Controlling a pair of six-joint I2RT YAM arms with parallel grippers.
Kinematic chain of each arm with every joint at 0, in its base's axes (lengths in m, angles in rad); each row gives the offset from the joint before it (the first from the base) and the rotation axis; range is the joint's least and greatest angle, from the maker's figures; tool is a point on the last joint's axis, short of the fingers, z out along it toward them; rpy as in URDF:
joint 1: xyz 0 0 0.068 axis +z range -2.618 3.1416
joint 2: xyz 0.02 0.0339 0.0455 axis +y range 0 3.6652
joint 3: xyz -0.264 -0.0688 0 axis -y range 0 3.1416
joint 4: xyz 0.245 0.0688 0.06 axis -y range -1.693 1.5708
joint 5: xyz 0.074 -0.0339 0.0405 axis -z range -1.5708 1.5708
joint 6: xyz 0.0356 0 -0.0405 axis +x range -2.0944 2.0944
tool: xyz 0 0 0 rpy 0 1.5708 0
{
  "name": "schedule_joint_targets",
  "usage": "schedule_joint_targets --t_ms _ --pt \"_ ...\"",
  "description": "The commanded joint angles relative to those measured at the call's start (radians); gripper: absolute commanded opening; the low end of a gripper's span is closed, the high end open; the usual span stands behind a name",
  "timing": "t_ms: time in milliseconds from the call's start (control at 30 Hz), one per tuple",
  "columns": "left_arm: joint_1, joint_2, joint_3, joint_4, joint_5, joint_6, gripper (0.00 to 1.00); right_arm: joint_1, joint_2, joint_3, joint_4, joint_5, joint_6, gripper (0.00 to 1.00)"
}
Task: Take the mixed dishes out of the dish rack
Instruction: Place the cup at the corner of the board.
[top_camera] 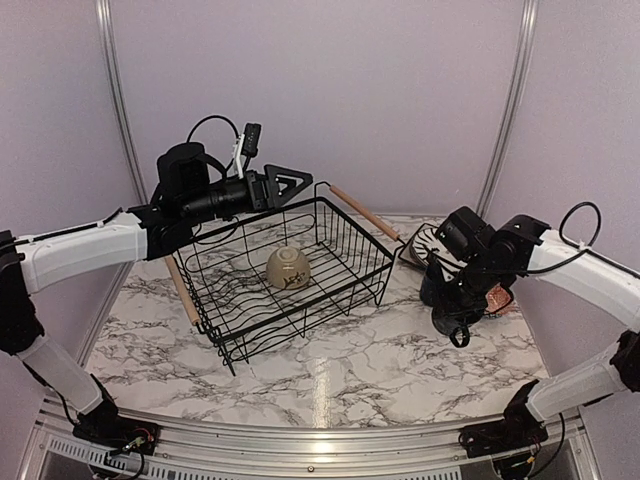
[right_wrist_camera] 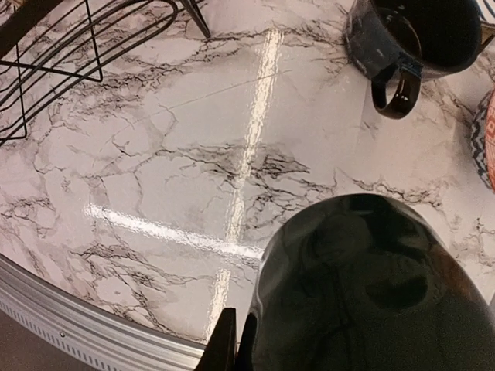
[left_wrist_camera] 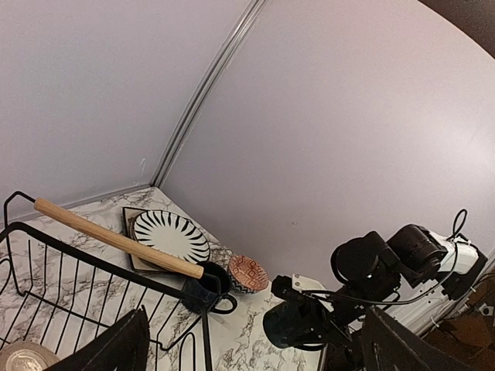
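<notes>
The black wire dish rack [top_camera: 330, 262] with wooden handles stands mid-table, and one cream patterned bowl [top_camera: 288, 268] lies inside it. My left gripper [top_camera: 296, 185] hovers open and empty above the rack's far rim; its dark fingers [left_wrist_camera: 116, 348] frame the left wrist view. My right gripper [top_camera: 455, 305] is shut on a dark navy mug [right_wrist_camera: 363, 294], held just above the table to the right of the rack. A second navy mug [right_wrist_camera: 418, 35] stands on the table beside it. A striped round plate [left_wrist_camera: 170, 236] lies on a square plate [left_wrist_camera: 128, 219], with a red-patterned bowl [left_wrist_camera: 247, 273] nearby.
The rack's right wooden handle [left_wrist_camera: 116, 239] juts toward the stacked plates. Walls close the far and side edges. A metal rail [right_wrist_camera: 77, 325] runs along the table's near edge.
</notes>
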State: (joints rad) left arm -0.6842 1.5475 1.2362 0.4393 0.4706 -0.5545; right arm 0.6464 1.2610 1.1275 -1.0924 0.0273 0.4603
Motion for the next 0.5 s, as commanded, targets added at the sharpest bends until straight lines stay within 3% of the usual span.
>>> schedule_joint_targets --t_ms 0,467 --pt "0.004 -0.046 -0.021 -0.014 -0.018 0.029 0.98 -0.021 0.031 -0.042 0.086 -0.057 0.016 0.00" --pt "0.004 -0.085 -0.051 -0.045 -0.041 0.049 0.99 -0.092 0.217 -0.113 0.286 -0.031 -0.019 0.00"
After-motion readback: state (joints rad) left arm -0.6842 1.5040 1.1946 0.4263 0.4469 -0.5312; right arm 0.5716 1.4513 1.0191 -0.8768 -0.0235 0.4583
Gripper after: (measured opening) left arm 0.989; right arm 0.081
